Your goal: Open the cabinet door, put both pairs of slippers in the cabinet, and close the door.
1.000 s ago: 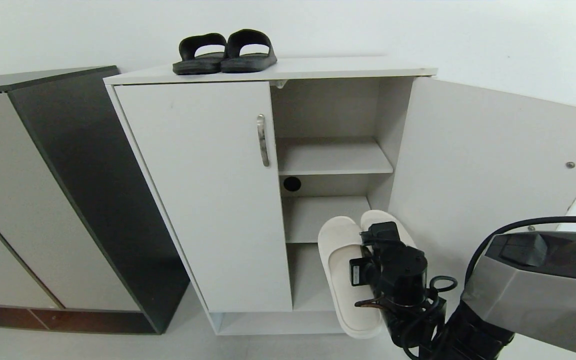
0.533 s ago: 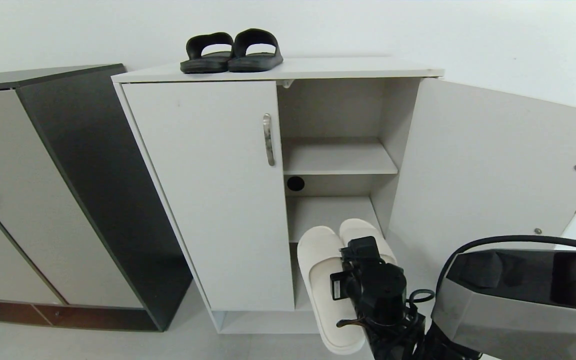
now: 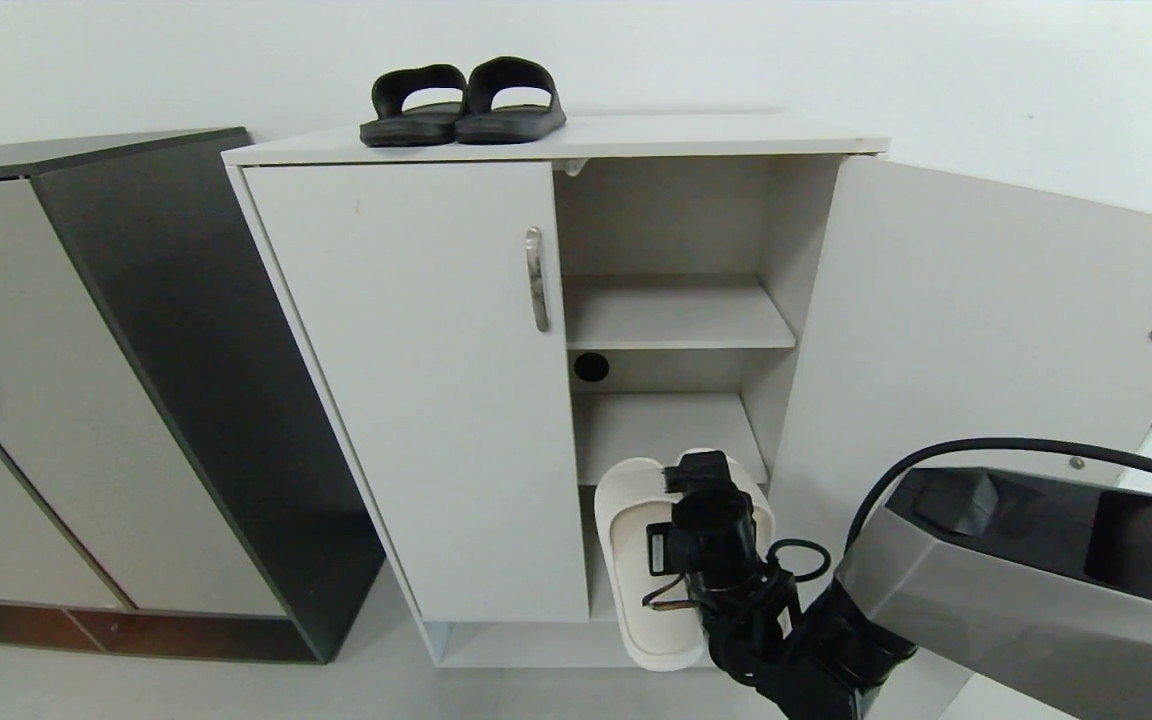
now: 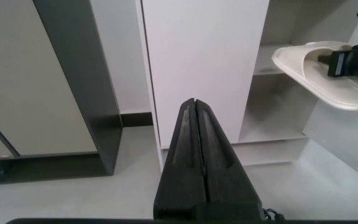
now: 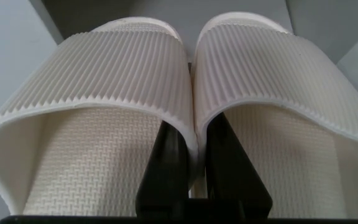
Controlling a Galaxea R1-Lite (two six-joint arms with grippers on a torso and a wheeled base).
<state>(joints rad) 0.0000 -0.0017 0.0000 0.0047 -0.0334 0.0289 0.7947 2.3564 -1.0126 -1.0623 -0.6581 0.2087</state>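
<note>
- White slippers (image 3: 636,560) hang in the air as a pair, side by side, in front of the open right half of the cabinet (image 3: 556,140).
- The right jaws pinch the two inner side walls of the pair together, one finger (image 5: 169,168) inside each shoe, just behind the ribbed straps.
- Their toes point into the cabinet at about the level of the lower shelf (image 3: 666,435), and the heels stick out towards me. I can't tell whether the toes have crossed the opening.
- The left jaws are pressed together with nothing between them, held low over the floor (image 4: 129,186) in front of the cabinet's shut left door (image 3: 416,380).
- The right door (image 3: 976,330) stands swung wide open.
- Black slippers (image 3: 463,103) sit side by side on the cabinet's top, above the left door.
- A dark-sided cabinet (image 3: 136,350) stands just beside it, on my left.
</note>
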